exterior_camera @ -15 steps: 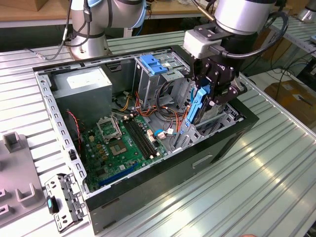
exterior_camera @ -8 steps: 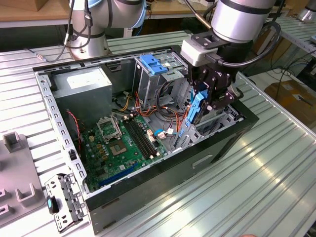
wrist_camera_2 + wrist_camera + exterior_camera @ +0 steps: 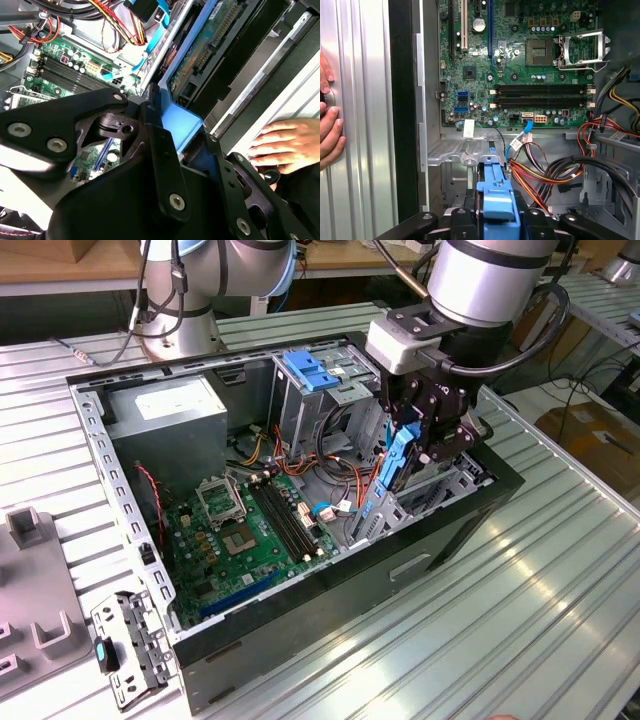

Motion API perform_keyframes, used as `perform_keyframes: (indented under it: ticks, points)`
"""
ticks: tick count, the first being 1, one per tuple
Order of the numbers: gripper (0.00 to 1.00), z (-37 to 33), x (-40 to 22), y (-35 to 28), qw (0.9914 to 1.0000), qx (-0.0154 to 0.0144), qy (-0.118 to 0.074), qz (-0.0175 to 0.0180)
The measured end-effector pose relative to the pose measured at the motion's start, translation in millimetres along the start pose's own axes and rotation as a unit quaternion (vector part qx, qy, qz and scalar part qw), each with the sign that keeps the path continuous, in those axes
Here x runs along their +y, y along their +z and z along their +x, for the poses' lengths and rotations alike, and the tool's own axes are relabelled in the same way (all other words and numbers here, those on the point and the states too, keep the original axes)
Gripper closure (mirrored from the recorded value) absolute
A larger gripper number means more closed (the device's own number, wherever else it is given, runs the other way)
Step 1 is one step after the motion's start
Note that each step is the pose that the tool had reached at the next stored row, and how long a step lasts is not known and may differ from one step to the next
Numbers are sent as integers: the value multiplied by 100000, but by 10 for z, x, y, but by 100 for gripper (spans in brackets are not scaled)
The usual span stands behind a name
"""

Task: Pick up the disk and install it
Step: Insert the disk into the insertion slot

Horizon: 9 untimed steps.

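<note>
Metal tbl (image 3: 545, 580), PC (image 3: 92, 445): pincer (image 3: 412, 443) grips disk (image 3: 396, 472).

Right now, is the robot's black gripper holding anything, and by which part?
Yes. The gripper is shut on the flat rectangular disk with blue plastic rails, clamping its blue-railed end.

Pincer (image 3: 497, 222) grips disk (image 3: 496, 192) over open case (image 3: 402, 100), motherboard (image 3: 520, 65) beyond; hand (image 3: 327, 130) on table (image 3: 365, 125)
</note>
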<state>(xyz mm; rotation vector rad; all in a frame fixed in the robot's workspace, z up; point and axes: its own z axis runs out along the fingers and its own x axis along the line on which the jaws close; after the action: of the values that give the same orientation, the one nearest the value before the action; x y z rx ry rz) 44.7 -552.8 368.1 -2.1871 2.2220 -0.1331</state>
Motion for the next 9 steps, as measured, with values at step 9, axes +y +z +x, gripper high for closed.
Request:
perform_keyframes:
  ticks: [9]
  points:
    - [70,-4,-9,86,100000,-27,-9,-211]
